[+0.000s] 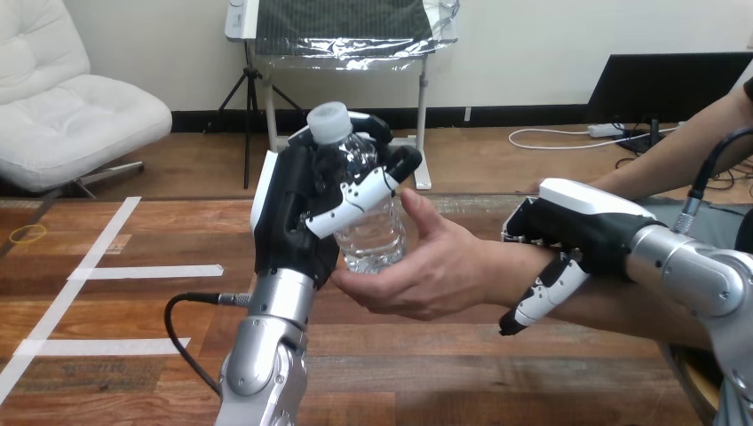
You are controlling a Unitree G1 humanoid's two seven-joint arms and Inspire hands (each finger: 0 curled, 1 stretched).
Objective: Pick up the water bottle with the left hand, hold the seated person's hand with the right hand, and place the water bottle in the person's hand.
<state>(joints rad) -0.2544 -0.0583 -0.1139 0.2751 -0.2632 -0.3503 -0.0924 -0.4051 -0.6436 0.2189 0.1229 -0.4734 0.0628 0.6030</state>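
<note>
My left hand [293, 209] is raised above the table's middle with its fingers and thumb curled round a clear water bottle [373, 232] with a white cap, held upright. The person's hand [426, 266] comes in from the right, palm open, cupped under and beside the bottle's lower part and touching it. My right hand [568, 226] lies over the person's wrist [524, 275], its fingers curled down over the far side and its thumb pointing down in front of the wrist, so it clasps it.
The wooden table [107, 355] carries white tape lines [146, 272] at its left. A small yellow ring [27, 233] lies near the left edge. The person's forearm [613, 311] stretches back to the right edge above the table.
</note>
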